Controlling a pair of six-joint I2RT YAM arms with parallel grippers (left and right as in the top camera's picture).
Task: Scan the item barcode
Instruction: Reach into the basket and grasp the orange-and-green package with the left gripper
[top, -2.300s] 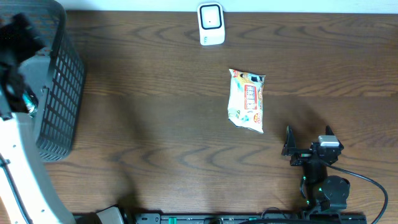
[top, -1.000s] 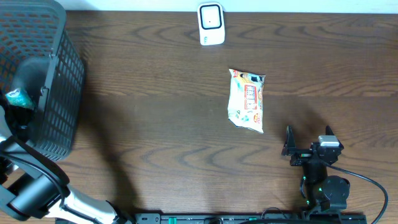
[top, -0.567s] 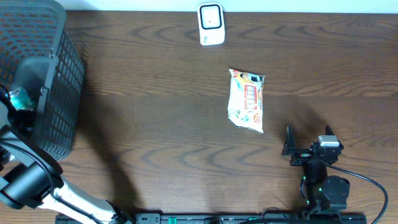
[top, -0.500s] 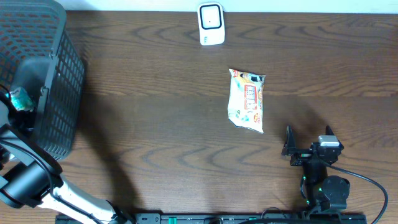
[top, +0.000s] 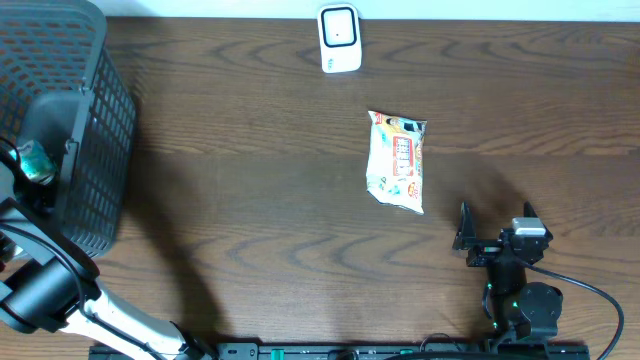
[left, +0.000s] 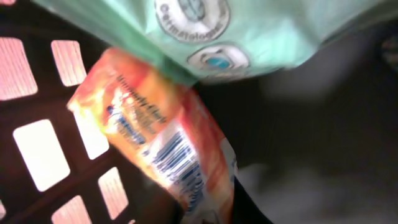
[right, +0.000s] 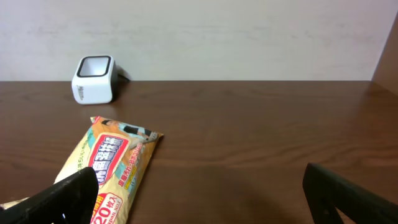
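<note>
the black basket (top: 100, 150) sits at the left edge of the desk (top: 250, 200). the left arm (top: 40, 290) reaches into it from the bottom left corner. the left gripper (top: 32, 165) is down inside the basket, and its fingers do not show clearly, so i cannot tell if they are apart or together. very close to its camera there is a green packet (left: 205, 31). just under that lies an orange packet (left: 168, 143), tilted, with its barcode (left: 171, 158) facing up. the white scanner (top: 339, 38) stands at the top edge of the desk. a white and orange snack bag (top: 397, 162) lies flat on the desk, right of the middle. the right gripper (top: 495, 215) rests near the bottom right corner with its fingers wide apart, holding nothing.
</note>
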